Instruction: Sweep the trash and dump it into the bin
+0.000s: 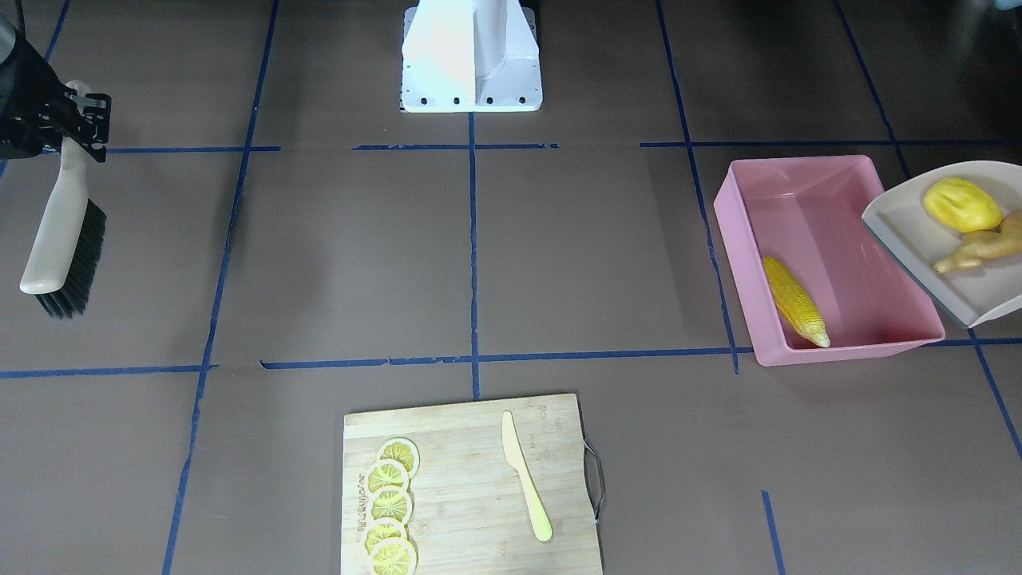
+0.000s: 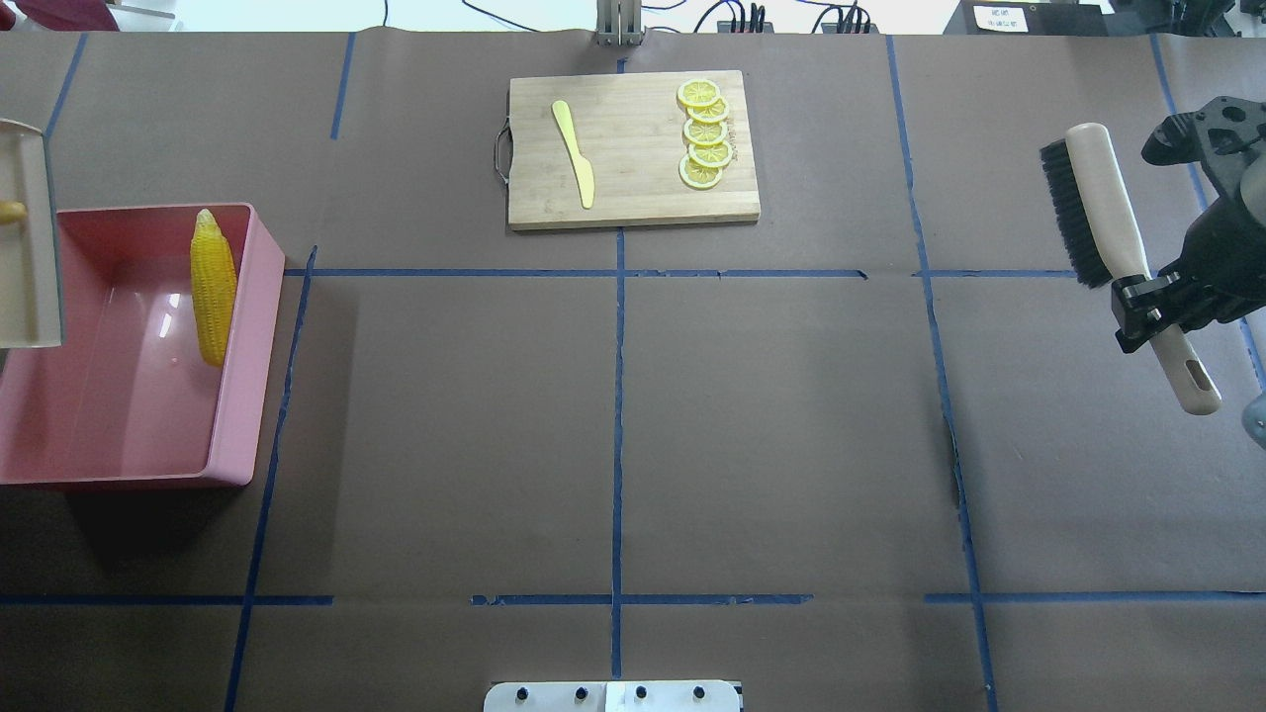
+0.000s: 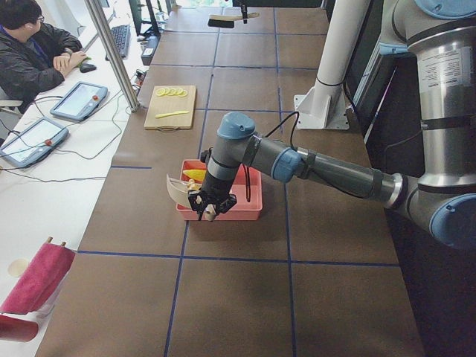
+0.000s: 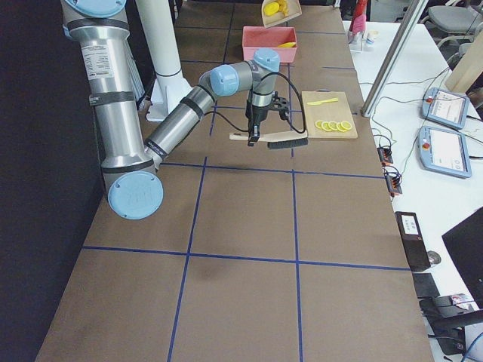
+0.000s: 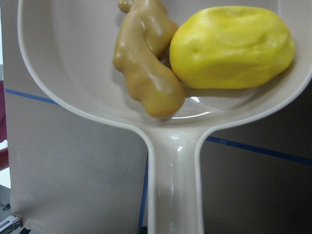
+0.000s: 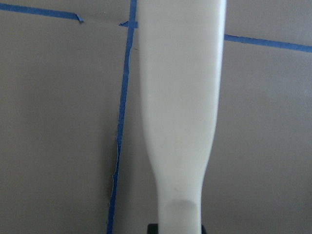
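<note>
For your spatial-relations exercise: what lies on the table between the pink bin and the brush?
Overhead view: only bare, blue-taped table separates the bin from the brush; the cutting board sits farther back.

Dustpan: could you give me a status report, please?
Right gripper shut on brush. Left gripper: shut on dustpan handle. Dustpan at bin rim, ginger root, yellow lump aboard; corn cob binned.

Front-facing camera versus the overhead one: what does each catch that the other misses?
Only the front-facing view shows the yellow lump and most of the ginger root lying in the dustpan. Only the overhead view shows cables at the far side and the slot in the end of the brush handle. Both show the corn cob in the pink bin, and the cutting board with the knife and lemon slices.
</note>
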### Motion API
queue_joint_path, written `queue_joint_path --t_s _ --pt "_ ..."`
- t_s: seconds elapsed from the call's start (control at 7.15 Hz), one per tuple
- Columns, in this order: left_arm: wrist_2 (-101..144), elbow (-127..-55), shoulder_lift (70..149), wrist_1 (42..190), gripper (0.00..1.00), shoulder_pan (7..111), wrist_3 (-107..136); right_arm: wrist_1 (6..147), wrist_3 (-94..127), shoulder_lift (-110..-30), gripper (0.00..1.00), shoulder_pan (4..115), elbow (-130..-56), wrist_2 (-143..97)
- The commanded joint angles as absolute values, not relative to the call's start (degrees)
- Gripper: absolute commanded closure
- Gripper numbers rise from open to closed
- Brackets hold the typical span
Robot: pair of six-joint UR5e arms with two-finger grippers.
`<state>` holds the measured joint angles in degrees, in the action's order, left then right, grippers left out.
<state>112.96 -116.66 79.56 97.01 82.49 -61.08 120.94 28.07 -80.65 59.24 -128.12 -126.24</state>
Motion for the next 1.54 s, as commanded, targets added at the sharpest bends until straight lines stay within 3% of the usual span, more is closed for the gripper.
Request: queue_joint_path --t_s 0.0,0.14,0.7,0.98,1.4 --pt "106.03 -125.01 79.45 86.12 1.00 80.60 -62.05 120.94 27.95 -80.86 1.00 59.50 -128.06 -126.30" --pt "103.39 -128.64 79.45 81.43 1.00 79.90 -61.96 120.94 27.86 -81.29 1.00 59.50 -128.06 -126.21" --pt "97.82 -130.34 79.63 79.54 1.00 77.70 -62.05 120.94 26.54 -81.56 1.00 60.55 -126.83 -126.21" --pt "98.35 -130.25 80.33 78.50 1.00 77.26 -61.96 119.72 19.64 -86.20 1.00 63.61 -126.91 -126.39" --pt "108.49 -129.64 86.03 72.26 1.00 77.17 -61.44 98.93 20.90 -101.57 1.00 64.60 -123.59 -129.97"
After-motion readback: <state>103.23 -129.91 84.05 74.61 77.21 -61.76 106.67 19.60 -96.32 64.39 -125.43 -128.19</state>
